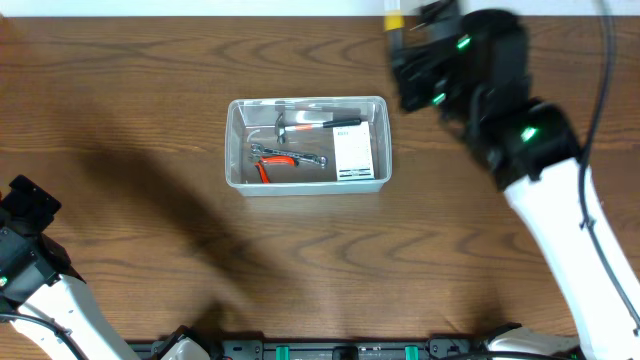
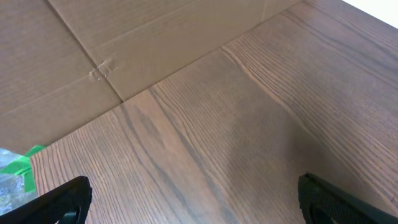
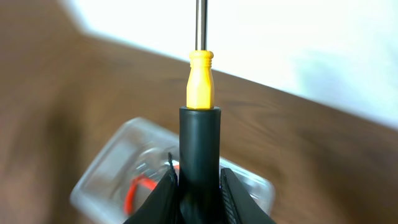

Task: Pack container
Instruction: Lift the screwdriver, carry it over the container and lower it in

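**One tool in the gripper, tub part-filled**

From overhead, the clear rectangular plastic container (image 1: 305, 188) sits mid-surface. It already holds a small hammer (image 1: 300, 122), orange-handled pliers (image 1: 272, 168), a steel wrench (image 1: 303, 158) and a white printed box (image 1: 352, 150). The right gripper (image 1: 415, 45) hangs at the container's 1 o'clock.

In the left wrist view, the left gripper (image 2: 196, 202) is spread wide over bare wood-grain surface (image 2: 205, 124), holding nothing.

In the right wrist view, that gripper pinches the black handle of a yellow-collared screwdriver (image 3: 200, 81), with the tub blurred beneath. By my reckoning packing is well along, and this tool has yet to go in.
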Controlling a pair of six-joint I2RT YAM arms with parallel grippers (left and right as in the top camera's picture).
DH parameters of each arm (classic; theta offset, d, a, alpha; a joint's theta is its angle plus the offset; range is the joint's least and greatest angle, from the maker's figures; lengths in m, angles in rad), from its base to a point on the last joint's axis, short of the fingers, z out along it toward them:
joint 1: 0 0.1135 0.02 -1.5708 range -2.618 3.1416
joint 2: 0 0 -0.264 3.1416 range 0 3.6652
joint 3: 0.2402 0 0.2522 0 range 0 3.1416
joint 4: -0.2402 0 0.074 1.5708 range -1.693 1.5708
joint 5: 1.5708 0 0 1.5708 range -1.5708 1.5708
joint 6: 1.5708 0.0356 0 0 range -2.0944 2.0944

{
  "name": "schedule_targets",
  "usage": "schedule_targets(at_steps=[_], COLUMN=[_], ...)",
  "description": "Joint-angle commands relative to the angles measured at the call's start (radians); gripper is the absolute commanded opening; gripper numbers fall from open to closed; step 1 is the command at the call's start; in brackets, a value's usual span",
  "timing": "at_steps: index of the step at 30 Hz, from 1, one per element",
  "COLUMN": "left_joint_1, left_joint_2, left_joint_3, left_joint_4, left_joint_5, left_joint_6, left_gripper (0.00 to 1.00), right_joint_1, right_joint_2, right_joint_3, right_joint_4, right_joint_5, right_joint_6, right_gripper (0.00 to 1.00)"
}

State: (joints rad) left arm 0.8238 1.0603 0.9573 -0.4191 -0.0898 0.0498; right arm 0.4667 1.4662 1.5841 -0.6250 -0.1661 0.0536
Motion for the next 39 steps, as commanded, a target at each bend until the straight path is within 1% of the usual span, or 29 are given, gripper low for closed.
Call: schedule_targets(at_steps=[1, 5, 6, 9, 14, 18, 28, 29, 30, 31, 33, 34, 35, 36, 37, 39], left_joint_1=[0.005, 0.005, 0.005, 0.005, 0.005, 0.005, 0.005, 0.005, 0.004, 0.005, 0.005, 0.005, 0.005, 0.005, 0.005, 0.005], left_joint_2=[-0.002, -0.002, -0.002, -0.002, -0.002, -0.002, -0.002, -0.002, -0.002, -0.002, -0.002, -0.002, -0.002, -0.002, -0.002, -0.002], left_joint_3=[0.026, 0.026, 0.026, 0.026, 0.026, 0.026, 0.026, 0.026, 0.026, 0.026, 0.026, 0.026, 0.026, 0.026, 0.026, 0.026], left_joint_4=[0.0, 0.0, 0.0, 0.0, 0.0, 0.0, 0.0, 0.0, 0.0, 0.0, 0.0, 0.0, 0.0, 0.0, 0.0, 0.0], left_joint_5=[-0.012, -0.012, -0.012, -0.012, -0.012, -0.012, -0.012, -0.012, -0.012, -0.012, -0.012, -0.012, -0.012, -0.012, -0.012, -0.012], left_joint_6=[-0.002, -0.002, -0.002, -0.002, -0.002, -0.002, -0.002, -0.002, -0.002, -0.002, -0.002, -0.002, -0.002, -0.002, -0.002, -0.002], left_gripper=[0.98, 0.97, 0.98, 0.98, 0.98, 0.99, 0.98, 0.98, 0.98, 0.98, 0.98, 0.98, 0.98, 0.98, 0.98, 0.98], right_joint_1=[0.117, 0.205, 0.216, 0.222, 0.206, 0.207, 0.208, 0.207, 0.206, 0.204, 0.202, 0.201, 0.199, 0.198, 0.197, 0.193], right_joint_2=[0.081, 0.193, 0.228, 0.327, 0.459, 0.541, 0.668, 0.672, 0.672, 0.67, 0.651, 0.632, 0.609, 0.583, 0.549, 0.475], right_joint_3=[-0.031, -0.034, -0.034, -0.034, -0.034, -0.034, -0.034, -0.034, -0.034, -0.032, -0.023, -0.015, -0.007, 0.002, 0.013, 0.039], right_joint_4=[-0.027, -0.095, -0.11, -0.134, -0.112, -0.079, 0.005, 0.003, 0.003, 0.005, -0.001, -0.006, -0.011, -0.019, -0.032, -0.069], right_joint_5=[-0.015, -0.014, -0.014, -0.001, 0.027, 0.027, 0.005, 0.01, 0.021, 0.04, 0.083, 0.112, 0.137, 0.15, 0.164, 0.194], right_joint_6=[-0.312, -0.527, -0.574, -0.681, -0.867, -0.908, -0.906, -0.894, -0.866, -0.824, -0.754, -0.716, -0.681, -0.658, -0.637, -0.614], right_gripper=[0.01, 0.01, 0.01, 0.01, 0.01, 0.01, 0.01, 0.12, 0.38, 0.53, 0.54, 0.56, 0.66, 0.86, 0.99, 0.99])
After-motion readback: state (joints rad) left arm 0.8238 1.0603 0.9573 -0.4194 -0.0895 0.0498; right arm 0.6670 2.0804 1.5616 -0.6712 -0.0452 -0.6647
